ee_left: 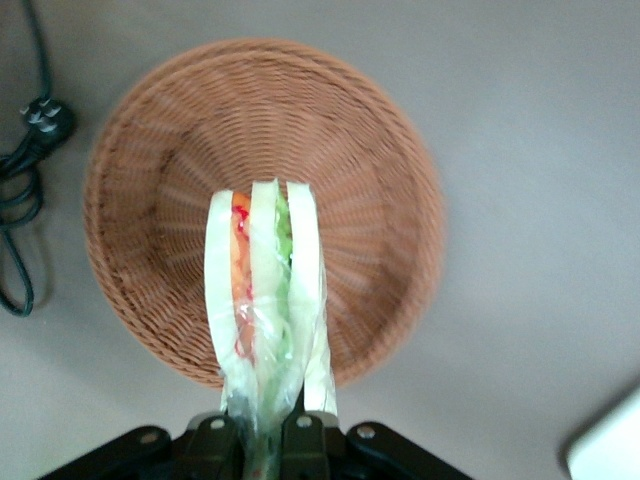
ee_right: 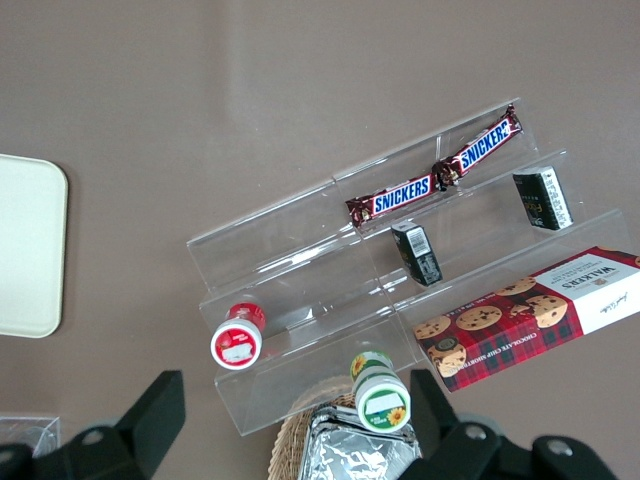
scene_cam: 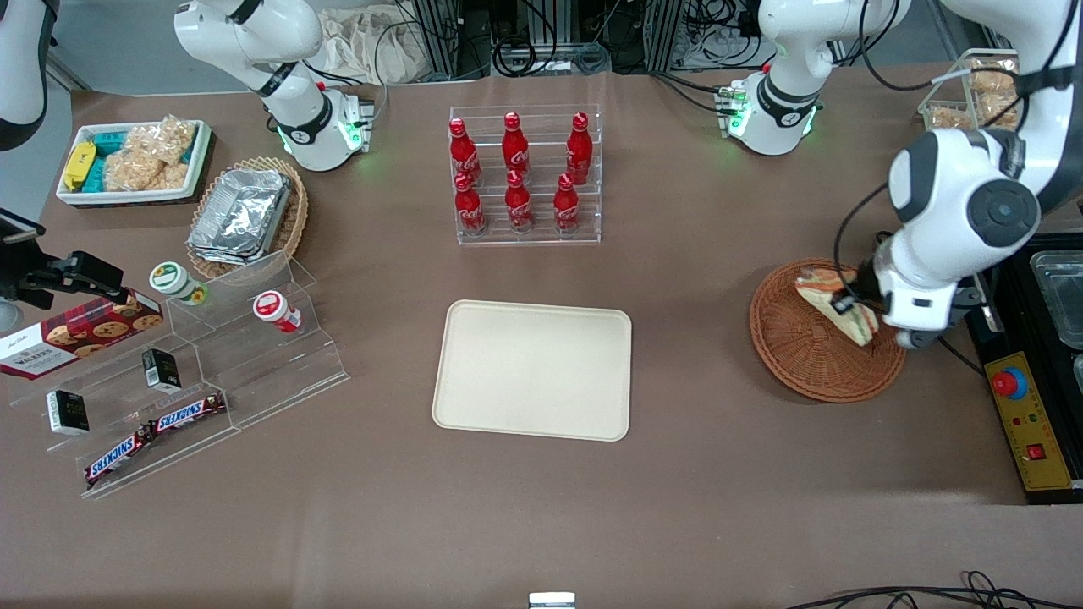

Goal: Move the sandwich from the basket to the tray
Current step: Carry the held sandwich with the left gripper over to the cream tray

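Gripper (ee_left: 262,432) clenched on sandwich (ee_left: 265,300), lifted above basket (ee_left: 150,200), tray (scene_cam: 533,370) well apart toward parked arm

White rounded arm (scene_cam: 956,211), grey joint cap, black pincer (ee_left: 262,440).

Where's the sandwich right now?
The sandwich is clamped in the left gripper and held above the basket, toward the working arm's end of the table; the tray lies bare nearer the table's middle.
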Controlling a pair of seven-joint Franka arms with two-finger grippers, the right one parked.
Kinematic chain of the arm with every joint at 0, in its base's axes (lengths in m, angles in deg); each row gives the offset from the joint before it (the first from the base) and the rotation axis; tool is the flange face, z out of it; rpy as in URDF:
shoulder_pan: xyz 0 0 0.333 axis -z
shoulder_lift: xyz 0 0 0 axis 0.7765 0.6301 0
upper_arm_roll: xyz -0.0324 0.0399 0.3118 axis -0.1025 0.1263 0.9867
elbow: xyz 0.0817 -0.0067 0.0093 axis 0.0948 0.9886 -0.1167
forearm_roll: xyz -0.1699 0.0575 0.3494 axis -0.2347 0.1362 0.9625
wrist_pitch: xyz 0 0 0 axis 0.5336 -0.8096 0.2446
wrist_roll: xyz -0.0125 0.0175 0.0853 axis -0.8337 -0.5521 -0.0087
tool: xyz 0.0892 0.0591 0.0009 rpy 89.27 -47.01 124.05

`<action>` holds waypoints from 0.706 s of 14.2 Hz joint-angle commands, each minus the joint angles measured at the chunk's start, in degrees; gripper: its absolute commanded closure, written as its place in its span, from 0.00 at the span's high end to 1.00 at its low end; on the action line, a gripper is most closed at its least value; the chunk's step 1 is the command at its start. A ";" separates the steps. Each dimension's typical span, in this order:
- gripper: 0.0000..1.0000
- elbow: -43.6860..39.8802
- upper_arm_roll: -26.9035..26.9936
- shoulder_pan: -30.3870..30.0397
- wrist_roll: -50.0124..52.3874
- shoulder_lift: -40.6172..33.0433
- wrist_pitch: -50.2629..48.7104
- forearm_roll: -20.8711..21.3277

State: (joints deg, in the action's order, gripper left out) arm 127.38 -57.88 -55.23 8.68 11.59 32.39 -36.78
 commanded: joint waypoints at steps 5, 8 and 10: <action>0.00 -4.95 -19.15 0.68 -2.35 8.30 8.91 -0.79; 0.00 -5.48 -20.31 5.59 0.29 13.58 18.49 0.09; 0.00 -5.48 -20.40 6.22 0.37 18.14 26.05 4.99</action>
State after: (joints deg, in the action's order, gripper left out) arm 124.31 -78.15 -49.51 8.37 24.67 53.94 -35.54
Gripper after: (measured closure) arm 0.850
